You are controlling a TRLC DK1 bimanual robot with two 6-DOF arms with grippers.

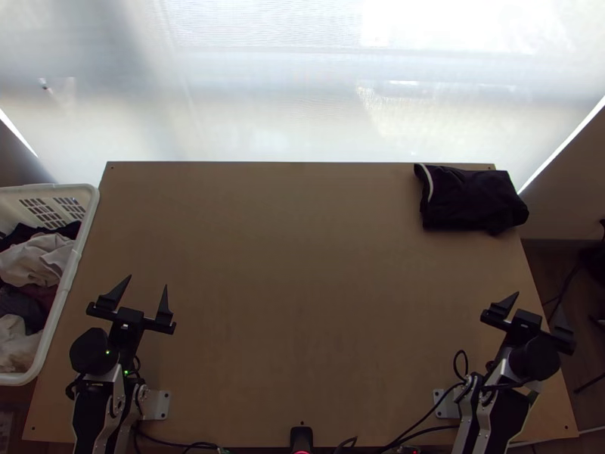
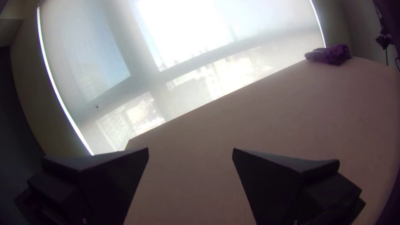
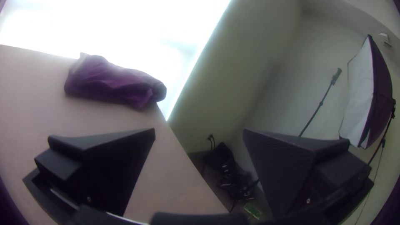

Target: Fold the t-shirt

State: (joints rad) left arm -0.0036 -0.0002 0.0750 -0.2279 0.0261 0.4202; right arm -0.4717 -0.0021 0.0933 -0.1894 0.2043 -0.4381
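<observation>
Because the dark t-shirt (image 1: 470, 198) lies as a compact, apparently folded bundle at the table's (image 1: 302, 265) far right corner, with part of it out over the side edge, our main worry is losing it off that side. A low push from the right gripper (image 1: 540, 306) could tip the overhanging part and drag the rest down with it. Both that gripper and the left gripper (image 1: 148, 281) have their fingers spread wide with nothing between them, each near its own base and well apart from the cloth. We cannot make out how many layers there are in such dark fabric, so a pinch might catch only the top one and pull the bundle loose; the pale trim (image 1: 428, 183) is our clearest guide to an edge. If this is a finished fold, as we suspect, handling it again would only undo it, and the next garment would have to come from the basket (image 1: 92, 208) at the left, where the tangled clothes (image 1: 38, 261) could come up two at once.
</observation>
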